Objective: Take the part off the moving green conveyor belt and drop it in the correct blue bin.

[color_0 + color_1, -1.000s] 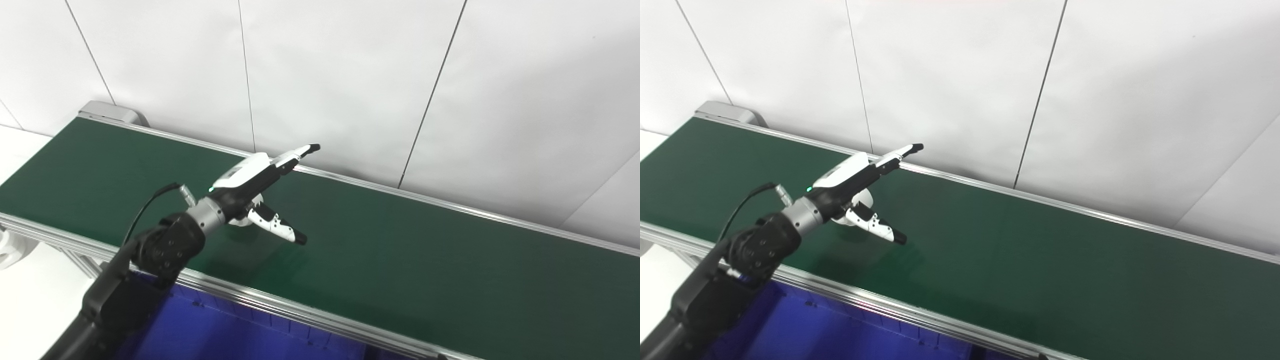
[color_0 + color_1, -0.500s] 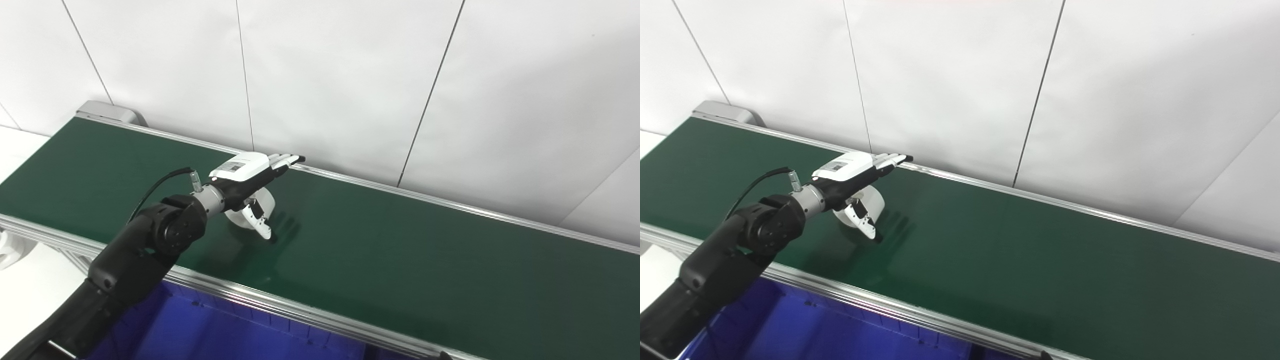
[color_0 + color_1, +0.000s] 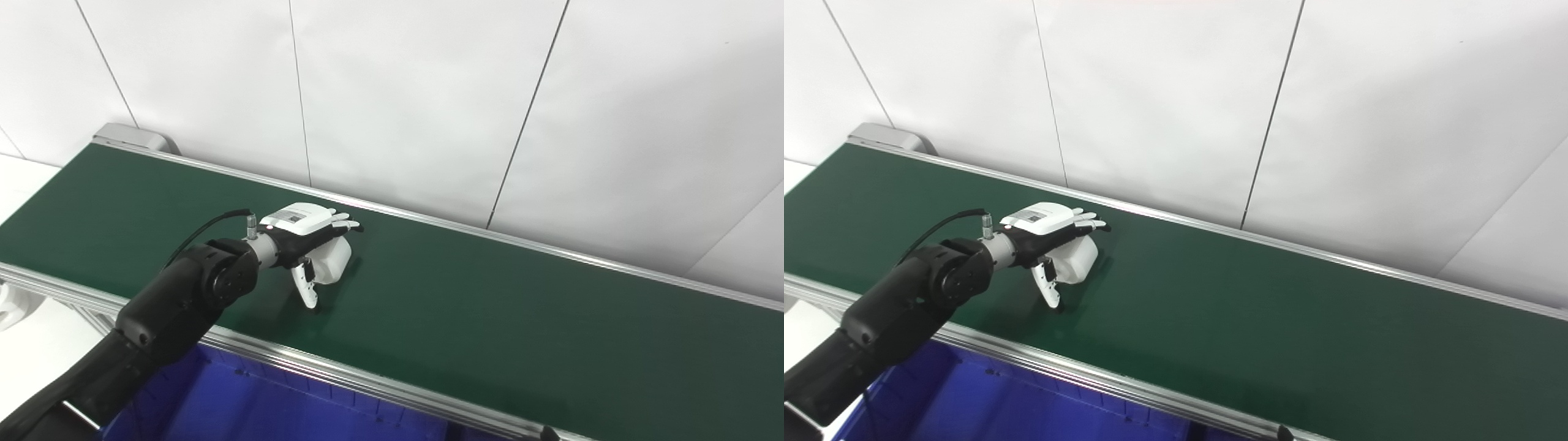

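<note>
While my left hand (image 3: 304, 236) sits palm-down over the white part (image 3: 334, 264) on the green conveyor belt (image 3: 490, 300), the grip isn't closed — fingers (image 3: 343, 222) reach across its top, thumb (image 3: 304, 288) points down just beside it. Risk: belt carries the part out from under me before I clamp, or the thumb knocks it aside. Versus a second ago, the hand was tilted up with fingers wide; now it's lowered and flattened over the part.

Right eye view: same story — part (image 3: 1078, 260) sits under the palm of that hand (image 3: 1047, 229), thumb apart from it. Blue bin (image 3: 986, 404) is below the near rail; a loose grip could drop the part short. Right hand is barely visible, just a dark fingertip at the bottom edge.
</note>
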